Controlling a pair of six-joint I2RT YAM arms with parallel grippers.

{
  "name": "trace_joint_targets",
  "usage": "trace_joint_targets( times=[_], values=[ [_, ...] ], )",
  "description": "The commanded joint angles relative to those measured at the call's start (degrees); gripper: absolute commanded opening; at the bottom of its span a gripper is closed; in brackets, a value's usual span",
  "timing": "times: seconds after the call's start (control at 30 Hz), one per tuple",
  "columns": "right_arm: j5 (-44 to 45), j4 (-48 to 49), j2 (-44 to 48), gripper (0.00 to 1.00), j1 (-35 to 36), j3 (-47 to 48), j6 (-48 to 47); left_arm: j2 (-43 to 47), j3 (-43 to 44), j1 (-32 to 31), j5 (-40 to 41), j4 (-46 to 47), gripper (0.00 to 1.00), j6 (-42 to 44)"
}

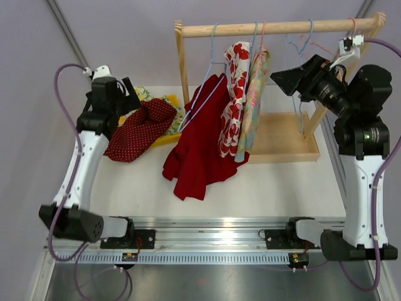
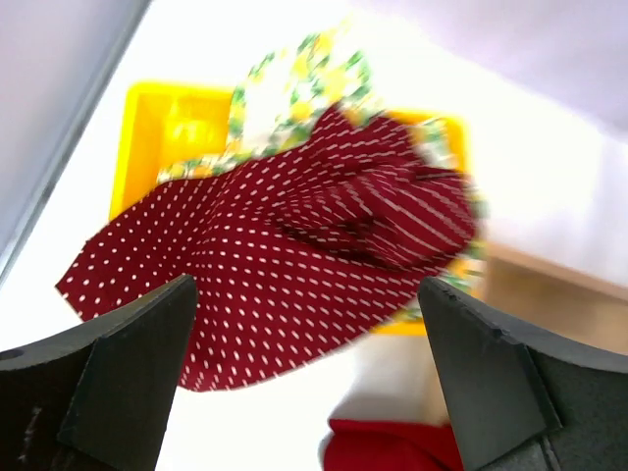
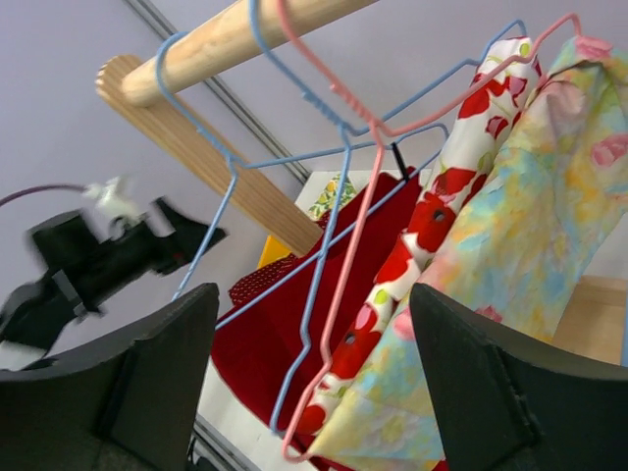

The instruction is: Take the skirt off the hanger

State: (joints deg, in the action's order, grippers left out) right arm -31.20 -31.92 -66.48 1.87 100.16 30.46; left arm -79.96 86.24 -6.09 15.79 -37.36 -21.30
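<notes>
The red skirt with white dots (image 1: pixel 141 128) is off its hanger. It lies crumpled on the left part of the table (image 1: pixel 269 188), partly on a yellow tray (image 1: pixel 168 100) and partly over the tray's near edge onto the white surface. In the left wrist view we see the same skirt (image 2: pixel 294 275) spread over the yellow tray (image 2: pixel 162 128). Under it lies a cloth with a green and yellow flower print (image 2: pixel 304 78).

The left gripper (image 1: pixel 125 94) hangs well above the table, facing the skirt. Its two fingers (image 2: pixel 128 363) stand wide apart, released, and nothing is between them.

To the right of the tray, a plain red garment (image 1: pixel 200 150) hangs from a blue hanger (image 1: pixel 210 69) on the wooden rail (image 1: pixel 282 27) of the rack. Its lower part is draped on the table. Just beside it hang a white garment with red flowers (image 1: pixel 235 94) and a pastel flowered one (image 1: pixel 254 100), touching each other.

The right gripper (image 1: pixel 285 80) is raised near the rail, to the right of the pastel garment, and points toward the clothes. In its wrist view the fingers (image 3: pixel 491 392) are also spread apart, not clenched on anything. In that view a pink hanger (image 3: pixel 339 294) and a blue one (image 3: pixel 314 285) are seen between them. We cannot tell if either wire touches a finger.
</notes>
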Motion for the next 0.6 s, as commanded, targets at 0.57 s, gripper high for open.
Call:
trace_joint_targets(
  times=[0.57],
  values=[
    [8.79,-0.95,-14.47,0.67,7.71,7.69,-4.88,36.63,-27.69,-19.93,8.64,-7.28,0.99,-3.75]
  ],
)
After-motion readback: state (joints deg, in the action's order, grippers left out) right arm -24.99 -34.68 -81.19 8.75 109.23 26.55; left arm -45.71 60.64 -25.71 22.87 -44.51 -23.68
